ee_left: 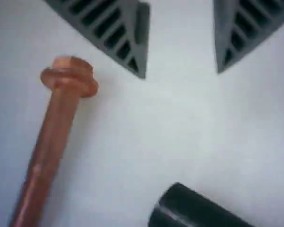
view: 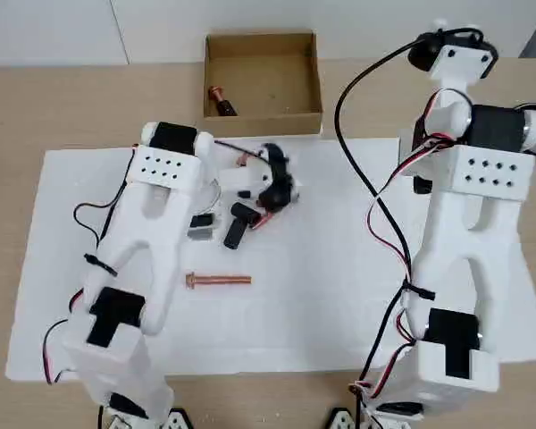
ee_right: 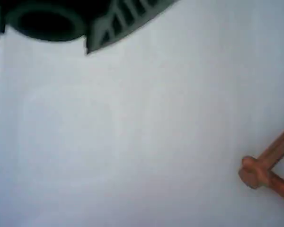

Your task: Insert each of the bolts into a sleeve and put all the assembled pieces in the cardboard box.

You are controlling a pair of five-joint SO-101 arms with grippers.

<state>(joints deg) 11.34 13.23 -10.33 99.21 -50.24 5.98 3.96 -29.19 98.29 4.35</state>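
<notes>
Left tool (ee_left: 180,71) over white sheet (view: 339,295) on tan table (view: 36,107)

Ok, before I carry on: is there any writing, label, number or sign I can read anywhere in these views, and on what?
None can be read.
The cardboard box is plain brown, with no label on the walls or floor that show.
The bolt lying on the white mat and the black sleeve show no marks; any stamp on the bolt's head is too small to tell.
</notes>
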